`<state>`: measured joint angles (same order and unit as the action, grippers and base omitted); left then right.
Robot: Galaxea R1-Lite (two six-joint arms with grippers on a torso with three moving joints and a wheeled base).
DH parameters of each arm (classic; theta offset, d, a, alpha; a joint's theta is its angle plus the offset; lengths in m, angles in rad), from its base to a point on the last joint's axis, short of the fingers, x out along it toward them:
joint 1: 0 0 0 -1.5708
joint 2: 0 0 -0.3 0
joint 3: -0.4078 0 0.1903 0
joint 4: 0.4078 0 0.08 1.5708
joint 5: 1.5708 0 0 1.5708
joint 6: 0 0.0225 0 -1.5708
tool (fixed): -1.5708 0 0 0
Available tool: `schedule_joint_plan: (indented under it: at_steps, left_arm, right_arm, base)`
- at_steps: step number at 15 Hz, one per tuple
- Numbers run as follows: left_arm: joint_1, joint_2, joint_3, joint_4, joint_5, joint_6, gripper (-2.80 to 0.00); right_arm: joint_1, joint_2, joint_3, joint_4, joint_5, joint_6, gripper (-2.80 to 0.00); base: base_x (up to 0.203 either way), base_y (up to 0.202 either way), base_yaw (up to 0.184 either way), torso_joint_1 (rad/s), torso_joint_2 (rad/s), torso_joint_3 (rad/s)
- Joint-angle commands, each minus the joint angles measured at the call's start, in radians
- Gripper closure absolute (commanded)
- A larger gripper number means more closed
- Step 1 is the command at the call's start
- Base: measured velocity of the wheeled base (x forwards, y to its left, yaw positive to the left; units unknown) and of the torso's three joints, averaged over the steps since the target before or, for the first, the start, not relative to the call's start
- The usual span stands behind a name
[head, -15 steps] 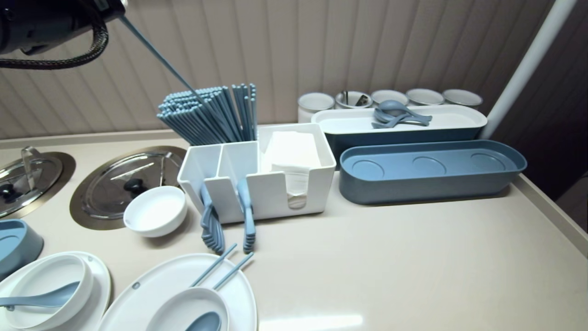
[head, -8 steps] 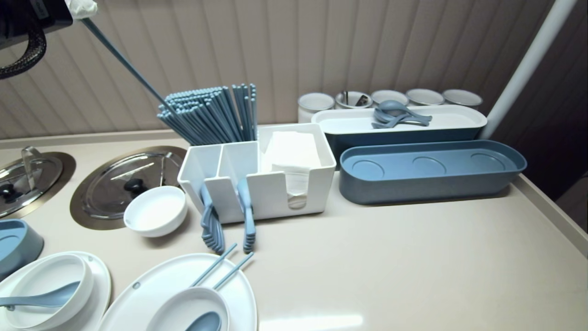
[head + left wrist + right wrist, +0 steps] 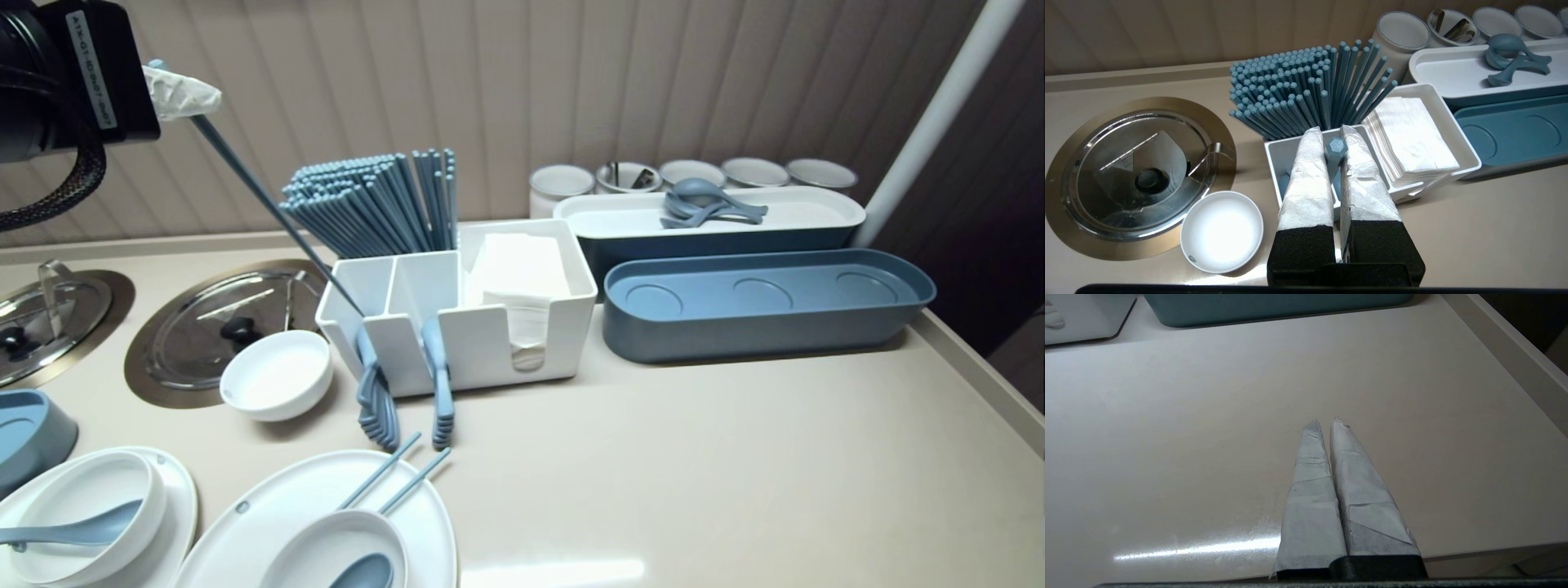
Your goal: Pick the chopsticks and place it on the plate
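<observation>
My left gripper (image 3: 184,94) hangs high at the left, above the counter, shut on the top end of a single blue chopstick (image 3: 273,212). The stick slants down towards the left compartment of the white caddy (image 3: 482,351). In the left wrist view the white-wrapped fingers (image 3: 1306,171) clamp the stick's hexagonal end (image 3: 1336,146) over that compartment (image 3: 1280,157); its lower tip is hidden. A dense bundle of blue chopsticks (image 3: 375,204) stands in the caddy's back slot. My right gripper (image 3: 1325,422) is shut and empty over bare counter.
Napkins (image 3: 518,265) fill the caddy's right side and blue spoons (image 3: 375,400) hang at its front. A small white bowl (image 3: 276,374) and a steel lid (image 3: 237,314) lie to the left. Plates with bowls (image 3: 326,506) are in front, and a blue tray (image 3: 767,306) stands right.
The left gripper has come lower and tilted. The held chopstick has swung off the top of the bundle and now points down at the caddy's left compartment.
</observation>
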<state>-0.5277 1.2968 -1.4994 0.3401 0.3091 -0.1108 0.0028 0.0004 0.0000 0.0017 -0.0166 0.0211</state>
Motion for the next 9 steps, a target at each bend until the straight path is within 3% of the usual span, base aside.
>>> schedule_joint_plan:
  at_steps: [1,7,9]
  left_arm:
    - [0.0,0.009,0.002,0.01,0.002,-0.002,0.0]
    - [0.002,0.03,0.013,0.022,0.008,-0.001,0.0]
    - [0.002,0.03,0.013,0.022,0.008,-0.001,0.0]
  right_arm:
    - [0.0,0.0,0.0,0.0,0.0,0.0,0.0]
    - [0.0,0.0,0.0,0.0,0.0,0.0,0.0]
    - [0.0,0.0,0.0,0.0,0.0,0.0,0.0]
  base:
    - [0.0,0.0,0.0,0.0,0.0,0.0]
    - [0.0,0.0,0.0,0.0,0.0,0.0]
    - [-0.113,0.0,-0.006,0.007,0.0,0.003]
